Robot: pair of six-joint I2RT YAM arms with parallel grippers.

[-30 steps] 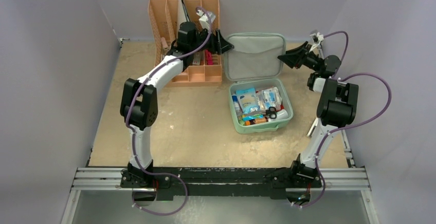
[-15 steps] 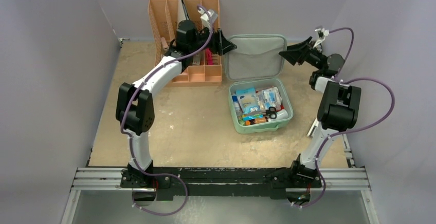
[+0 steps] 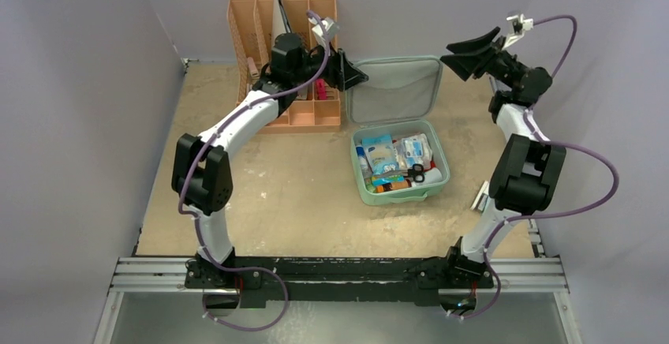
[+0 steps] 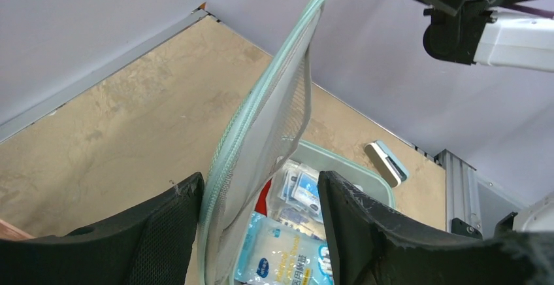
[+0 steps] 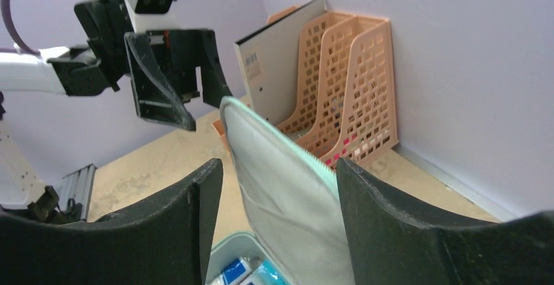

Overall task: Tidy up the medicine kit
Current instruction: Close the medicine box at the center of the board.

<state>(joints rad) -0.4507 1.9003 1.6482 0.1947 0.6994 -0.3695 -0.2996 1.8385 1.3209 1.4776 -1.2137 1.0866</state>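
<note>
Kit: medicine kit sits on the bench, right of centre; tray packed w/ pouches, packets, black-handled scissors.
Lid: lid stands up at the kit's far side, leaning a bit; not shut, not zipped.
Done: judged mostly packed, since the contents lie inside the tray.
To do: prob. closing + zipping the lid. Small pale stapler lies out on the bench, right of the kit; may belong inside, unclear.
Left jaws: open, straddling the lid's left edge, not clamped.
Right jaws: open, up near the lid's far-right corner, holding nothing.
Hidden: zip pull not seen; can't tell if a left finger touches the lid rim; labels too small; peach organizer, far left, partly behind left arm; stapler half cut by right arm.
</note>
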